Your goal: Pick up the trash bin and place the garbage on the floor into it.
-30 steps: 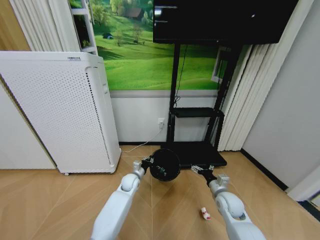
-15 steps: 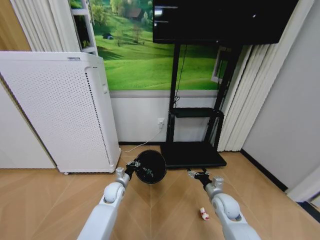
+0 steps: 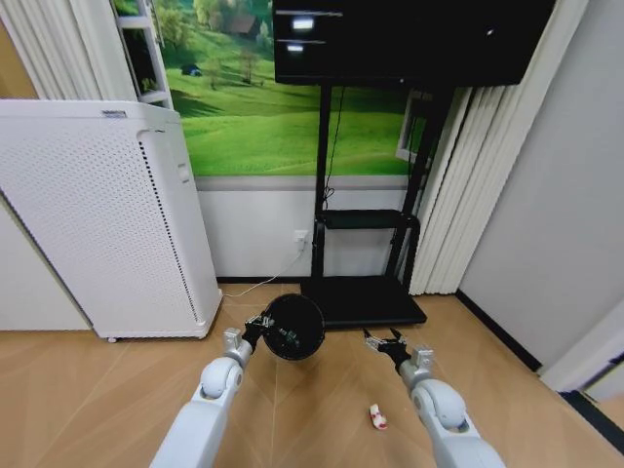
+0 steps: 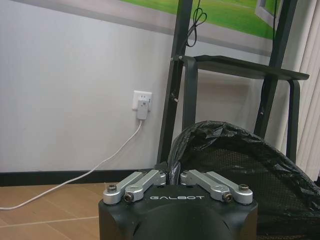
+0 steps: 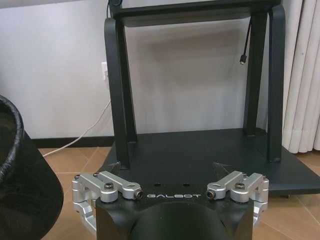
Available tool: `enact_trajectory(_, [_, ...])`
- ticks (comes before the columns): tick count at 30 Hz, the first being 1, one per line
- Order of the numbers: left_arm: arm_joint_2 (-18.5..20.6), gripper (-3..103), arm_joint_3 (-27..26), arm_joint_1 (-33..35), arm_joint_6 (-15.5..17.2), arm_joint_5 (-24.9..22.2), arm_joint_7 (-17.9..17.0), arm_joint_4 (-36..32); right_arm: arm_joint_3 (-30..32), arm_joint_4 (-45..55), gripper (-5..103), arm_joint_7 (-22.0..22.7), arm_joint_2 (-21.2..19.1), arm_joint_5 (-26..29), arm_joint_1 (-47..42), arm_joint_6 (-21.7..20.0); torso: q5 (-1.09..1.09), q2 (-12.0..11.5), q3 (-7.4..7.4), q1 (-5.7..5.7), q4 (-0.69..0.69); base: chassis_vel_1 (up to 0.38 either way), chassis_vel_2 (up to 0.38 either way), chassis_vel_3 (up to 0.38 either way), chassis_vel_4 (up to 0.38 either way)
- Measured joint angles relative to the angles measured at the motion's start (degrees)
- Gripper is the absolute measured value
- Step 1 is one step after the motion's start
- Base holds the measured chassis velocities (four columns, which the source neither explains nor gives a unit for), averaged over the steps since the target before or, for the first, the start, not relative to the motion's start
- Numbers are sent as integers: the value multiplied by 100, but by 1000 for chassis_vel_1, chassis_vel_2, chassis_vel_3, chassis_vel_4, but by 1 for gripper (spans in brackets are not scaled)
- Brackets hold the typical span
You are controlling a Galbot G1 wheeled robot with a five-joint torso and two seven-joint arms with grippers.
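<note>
The trash bin [image 3: 292, 327] is a small black round bin with a black bag liner, held above the floor [image 3: 312, 419]. My left gripper [image 3: 257, 324] is shut on its rim. In the left wrist view the left gripper [image 4: 172, 175] pinches the crinkled liner edge of the trash bin [image 4: 240, 170]. My right gripper [image 3: 382, 341] hangs open and empty to the right of the bin, over bare parquet. The right wrist view has the right gripper [image 5: 167, 172] with jaws wide apart and the trash bin [image 5: 20, 175] off to one side. One red-and-white piece of garbage [image 3: 377, 417] lies on the floor beside my right forearm.
A tall white perforated appliance [image 3: 97, 224] stands at the left against the wall. A black TV stand [image 3: 363, 297] with a low base plate sits straight behind the bin. A white cable runs from a wall socket [image 4: 142, 102]. Curtains [image 3: 458, 185] hang at the right.
The left arm drew the bin leftward and nearer to me, and the right arm pulled back a little. The whole picture then shifted left, so the camera has turned.
</note>
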Motion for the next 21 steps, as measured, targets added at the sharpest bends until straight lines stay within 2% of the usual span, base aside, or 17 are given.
enact_trajectory(14, [28,7,-67,52,-36,4,80,5,-19,-96,100,0,43,-30,6,22,-1,0,0,0,1,-52,-56,66,63])
enact_trajectory(21, [50,7,-69,77,-41,2,94,-32,-11,-99,100,2,63,-34,-10,40,0,0,0,0,-2,-117,-140,122,121])
